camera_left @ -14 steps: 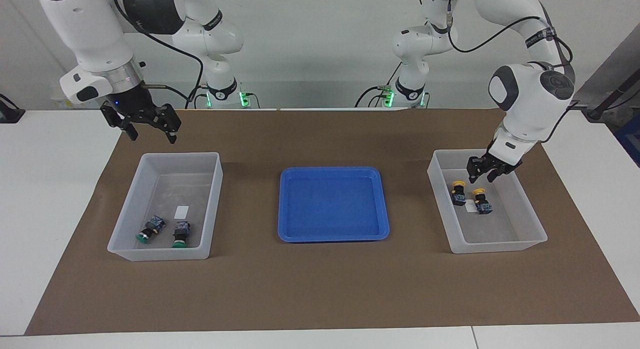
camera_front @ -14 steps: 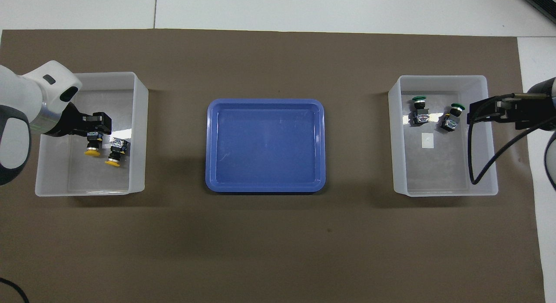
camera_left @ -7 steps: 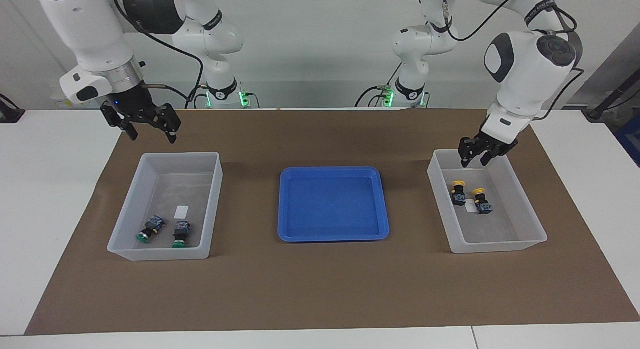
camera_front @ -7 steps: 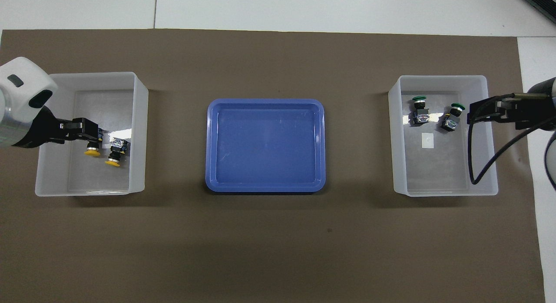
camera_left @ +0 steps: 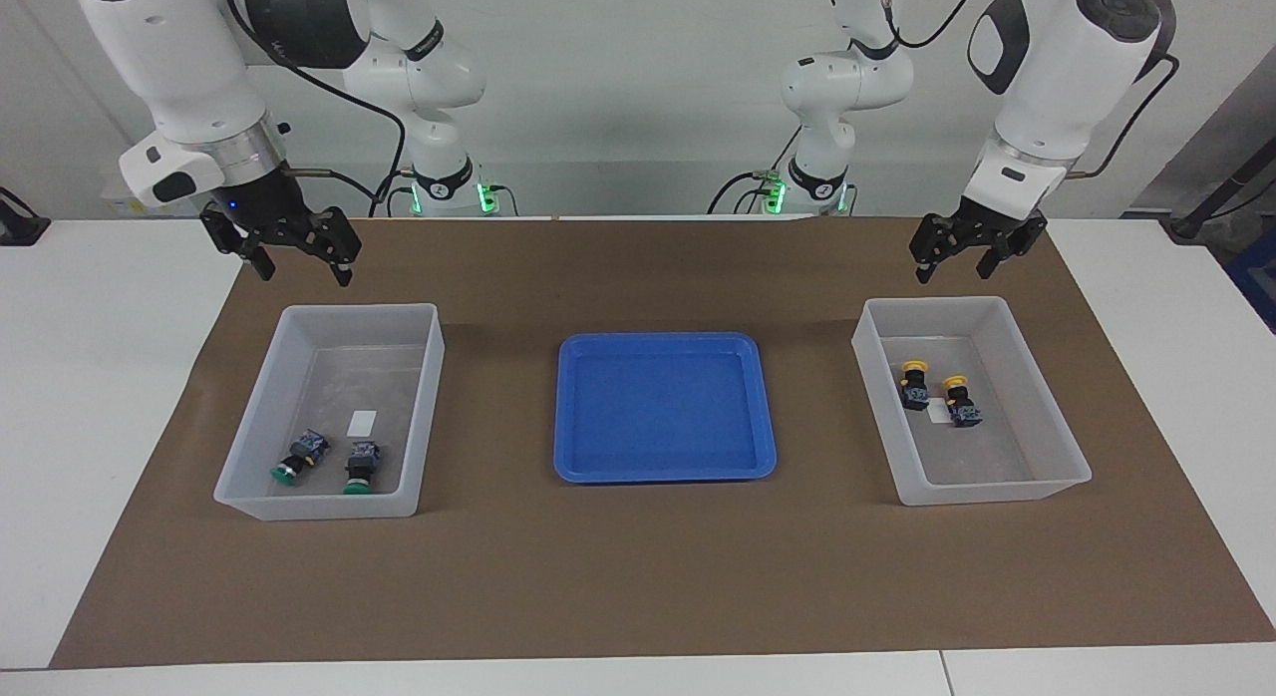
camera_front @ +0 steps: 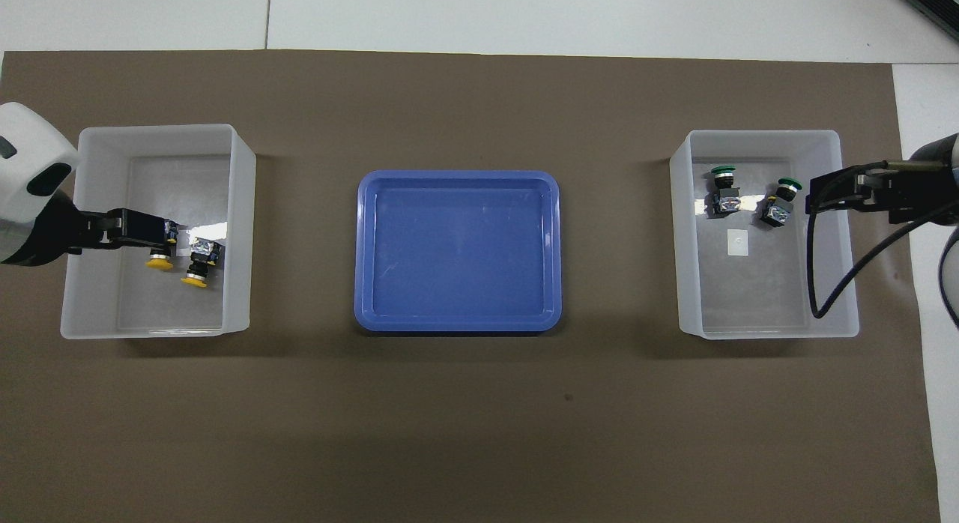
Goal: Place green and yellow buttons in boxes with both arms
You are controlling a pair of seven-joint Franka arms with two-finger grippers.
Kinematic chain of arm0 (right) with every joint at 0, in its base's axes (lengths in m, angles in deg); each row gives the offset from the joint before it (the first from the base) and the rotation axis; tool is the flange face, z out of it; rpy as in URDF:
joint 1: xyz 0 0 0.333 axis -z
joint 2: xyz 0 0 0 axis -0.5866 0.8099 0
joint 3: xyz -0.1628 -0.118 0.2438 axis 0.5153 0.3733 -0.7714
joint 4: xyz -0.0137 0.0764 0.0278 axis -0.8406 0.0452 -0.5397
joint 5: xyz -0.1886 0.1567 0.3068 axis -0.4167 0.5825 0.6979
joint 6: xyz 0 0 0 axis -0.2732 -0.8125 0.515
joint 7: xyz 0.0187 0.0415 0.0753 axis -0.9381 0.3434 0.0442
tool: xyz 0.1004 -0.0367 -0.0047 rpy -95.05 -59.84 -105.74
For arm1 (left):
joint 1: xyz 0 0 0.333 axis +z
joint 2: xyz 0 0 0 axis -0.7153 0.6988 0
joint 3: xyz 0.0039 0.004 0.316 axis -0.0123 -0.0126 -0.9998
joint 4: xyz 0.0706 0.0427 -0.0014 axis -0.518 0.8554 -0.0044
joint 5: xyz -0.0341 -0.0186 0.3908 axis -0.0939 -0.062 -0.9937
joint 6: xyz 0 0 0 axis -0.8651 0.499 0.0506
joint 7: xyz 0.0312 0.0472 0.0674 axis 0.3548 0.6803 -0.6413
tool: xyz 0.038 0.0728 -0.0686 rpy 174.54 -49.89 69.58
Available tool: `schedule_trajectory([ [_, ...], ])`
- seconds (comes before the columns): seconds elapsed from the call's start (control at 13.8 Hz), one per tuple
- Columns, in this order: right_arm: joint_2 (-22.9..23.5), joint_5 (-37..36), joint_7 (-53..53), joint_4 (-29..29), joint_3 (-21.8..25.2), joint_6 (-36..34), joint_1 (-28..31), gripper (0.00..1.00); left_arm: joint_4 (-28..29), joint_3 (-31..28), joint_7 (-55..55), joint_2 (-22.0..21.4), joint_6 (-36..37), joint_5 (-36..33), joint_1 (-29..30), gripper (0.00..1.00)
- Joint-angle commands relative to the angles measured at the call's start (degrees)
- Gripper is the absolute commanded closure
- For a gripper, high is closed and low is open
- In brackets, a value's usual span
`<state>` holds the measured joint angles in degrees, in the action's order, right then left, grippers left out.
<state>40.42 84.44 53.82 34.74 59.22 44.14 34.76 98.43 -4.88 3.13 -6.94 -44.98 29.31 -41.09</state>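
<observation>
A brown mat covers most of a white table, with a pale wall rising where the two arms are mounted. At the mat's middle sits a shallow blue tray, the landmark here. Toward the left arm's end of the table from the tray stands one translucent box holding two yellow buttons side by side on its floor, partly covering a small white label. Toward the right arm's end from the tray, the other box holds two green buttons and its own white label. The left gripper hangs in the air above the middle of the yellow buttons' box, well clear of the tray, jaws spread and holding nothing. The right gripper hangs likewise above the green buttons' box, jaws spread and empty. In the overhead view the left gripper overlaps one yellow button, hiding its body, and both arms are cut off at the frame's edges. In the facing view the arms' upper links run out of the top.
</observation>
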Motion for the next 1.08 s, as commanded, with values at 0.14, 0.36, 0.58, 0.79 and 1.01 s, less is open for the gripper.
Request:
schedule_trajectory([
  [0.14, 0.2, 0.2, 0.6, -0.8, -0.3, -0.7, 0.4, 0.0, 1.3, -0.5, 0.4, -0.7, -2.9, 0.6, 0.3, 0.0],
  [0.36, 0.2, 0.2, 0.7, -0.8, -0.3, -0.7, 0.4, 0.0, 1.4, -0.5, 0.4, -0.7, -4.1, 0.6, 0.1, 0.0],
  [0.58, 0.2, 0.2, 0.7, -0.8, -0.3, -0.7, 0.4, 0.0, 1.2, -0.6, 0.1, -0.7, -3.5, 0.6, -0.4, 0.0],
  [0.79, 0.2, 0.2, 0.7, -0.8, -0.3, -0.7, 0.4, 0.0, 1.1, -0.6, 0.0, -0.7, -2.9, 0.6, -0.1, 0.0],
  [1.01, 0.2, 0.2, 0.7, -0.8, -0.3, -0.7, 0.4, 0.0, 1.0, -0.6, -0.1, -0.7, -2.8, 0.6, -0.1, 0.0],
])
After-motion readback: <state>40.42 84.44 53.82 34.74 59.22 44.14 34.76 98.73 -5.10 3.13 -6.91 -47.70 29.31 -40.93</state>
